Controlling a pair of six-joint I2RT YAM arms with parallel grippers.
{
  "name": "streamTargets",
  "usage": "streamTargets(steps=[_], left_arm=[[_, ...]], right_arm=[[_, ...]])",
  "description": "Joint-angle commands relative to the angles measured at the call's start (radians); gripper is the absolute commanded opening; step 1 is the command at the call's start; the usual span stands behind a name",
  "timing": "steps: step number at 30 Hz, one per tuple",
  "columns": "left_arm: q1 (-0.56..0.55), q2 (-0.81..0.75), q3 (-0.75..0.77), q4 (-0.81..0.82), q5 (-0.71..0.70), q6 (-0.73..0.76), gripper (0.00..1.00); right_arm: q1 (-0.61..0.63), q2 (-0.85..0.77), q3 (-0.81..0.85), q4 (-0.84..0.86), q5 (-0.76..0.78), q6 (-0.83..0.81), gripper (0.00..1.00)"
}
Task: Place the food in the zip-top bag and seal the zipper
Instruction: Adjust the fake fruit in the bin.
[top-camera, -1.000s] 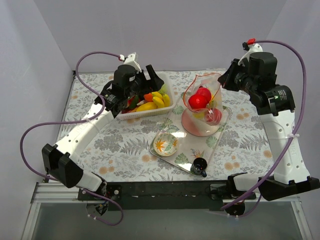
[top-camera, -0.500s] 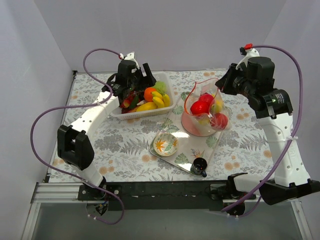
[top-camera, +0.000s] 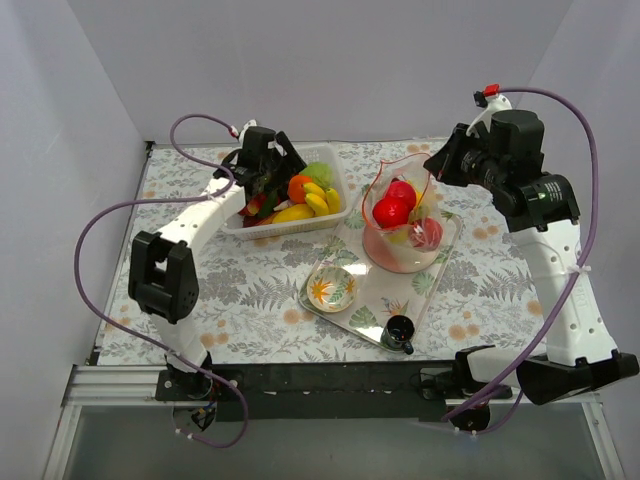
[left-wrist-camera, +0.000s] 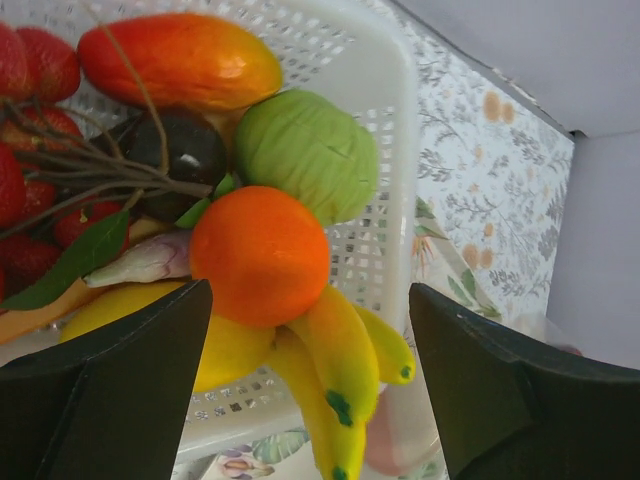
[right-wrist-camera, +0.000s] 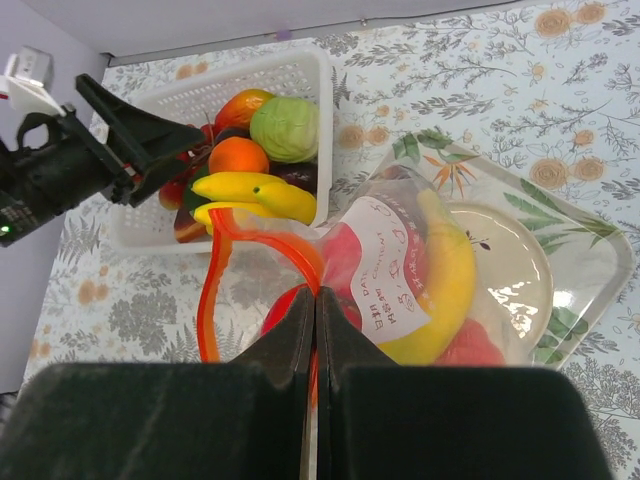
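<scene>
- Clear plastic zip-top bag (top-camera: 402, 240) stood just right of white basket (top-camera: 300, 227), holding red apples (top-camera: 392, 211) and banana (right-wrist-camera: 452, 275).
- Its zipper (right-wrist-camera: 212, 280) was clamped between right fingers (right-wrist-camera: 250, 400).
- Over basket, left fingers (left-wrist-camera: 100, 400) apart above orange (left-wrist-camera: 260, 255).

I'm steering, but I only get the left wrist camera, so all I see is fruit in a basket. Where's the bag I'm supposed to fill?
Observer: The zip-top bag stands on the leaf-patterned tray, to the right of the basket.
Operator: Is it open?
Observer: Yes, its mouth gapes upward, and the right arm's jaws are shut on the zipper.
Operator: Is anything inside?
Observer: Red apples and a banana show through the plastic.
</scene>
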Motion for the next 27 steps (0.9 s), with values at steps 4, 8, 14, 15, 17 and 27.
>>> streamTargets(steps=[4,8,14,15,17,27], left_arm=[[0.008,0.085,0.057,-0.077,-0.086,-0.255,0.79],[0.008,0.109,0.049,-0.105,-0.109,-0.304,0.79],[0.002,0.14,0.068,-0.093,-0.051,-0.295,0.9],[0.0,0.14,0.066,-0.084,-0.036,-0.291,0.92],[-0.004,0.152,0.068,-0.082,-0.034,-0.284,0.92],[-0.032,0.209,0.115,-0.094,-0.065,-0.261,0.84]], right_arm=[[0.0,0.019,0.004,0.083,-0.029,0.013,0.01],[0.001,0.023,-0.005,0.089,-0.036,0.016,0.01],[0.007,0.026,-0.009,0.095,-0.037,0.022,0.01],[0.007,0.023,-0.009,0.095,-0.037,0.02,0.01],[0.007,0.023,-0.015,0.097,-0.039,0.02,0.01],[0.01,0.024,-0.022,0.101,-0.049,0.025,0.01]])
